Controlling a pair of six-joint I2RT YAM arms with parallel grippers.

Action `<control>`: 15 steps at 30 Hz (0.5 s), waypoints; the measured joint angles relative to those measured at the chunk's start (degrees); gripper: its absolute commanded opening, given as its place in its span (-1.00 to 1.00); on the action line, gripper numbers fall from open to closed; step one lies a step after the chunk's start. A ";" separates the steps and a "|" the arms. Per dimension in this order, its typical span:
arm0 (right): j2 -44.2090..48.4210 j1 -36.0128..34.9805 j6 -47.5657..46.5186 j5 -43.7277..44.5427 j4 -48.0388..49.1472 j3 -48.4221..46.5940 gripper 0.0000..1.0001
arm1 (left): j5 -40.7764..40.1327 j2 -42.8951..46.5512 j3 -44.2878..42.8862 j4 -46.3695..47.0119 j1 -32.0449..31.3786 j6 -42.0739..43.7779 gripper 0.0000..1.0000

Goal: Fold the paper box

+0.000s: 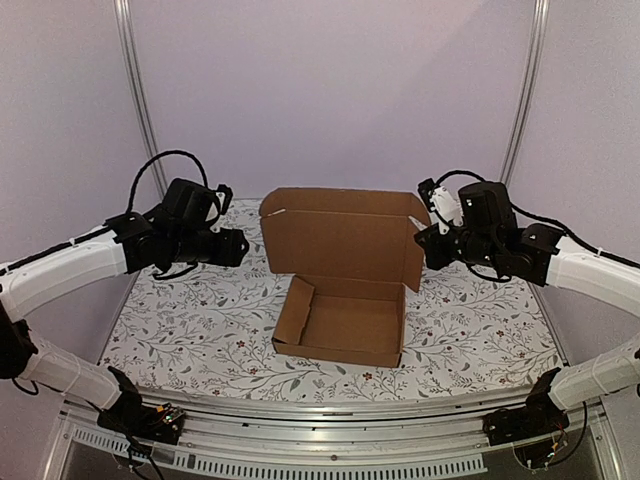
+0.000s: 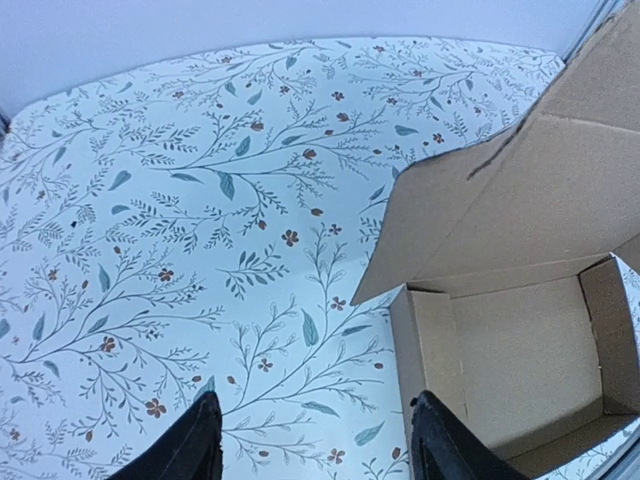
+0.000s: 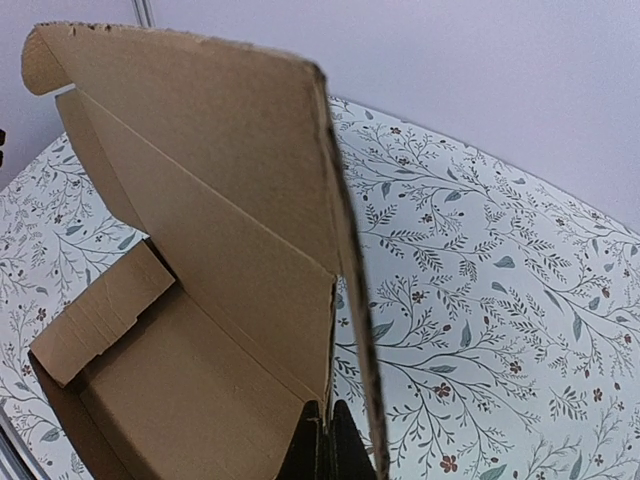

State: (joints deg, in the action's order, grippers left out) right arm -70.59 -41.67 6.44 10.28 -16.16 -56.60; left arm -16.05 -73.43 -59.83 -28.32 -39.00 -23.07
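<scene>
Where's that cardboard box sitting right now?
In the top view the paper box sits mid-table on the flowered cloth, lid standing open, between the left hand and right hand.

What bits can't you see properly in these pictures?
1. Right wrist view: whether the right gripper pinches the box flap. Its fingers are cut off by the bottom edge.
2. Top view: the table behind the lid, hidden because the lid stands upright.
3. Left wrist view: the box's right end, cut off by the picture's right edge.
</scene>
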 measured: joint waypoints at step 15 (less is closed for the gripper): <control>1.05 -0.31 -1.11 -3.45 -0.09 0.00 -1.00 | 27.58 -3.13 4.85 16.44 12.79 8.17 0.07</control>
State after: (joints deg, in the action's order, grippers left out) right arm -69.54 -41.98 5.32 6.83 -16.25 -56.60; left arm 11.53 -76.55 -54.98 -11.88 -26.22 -14.90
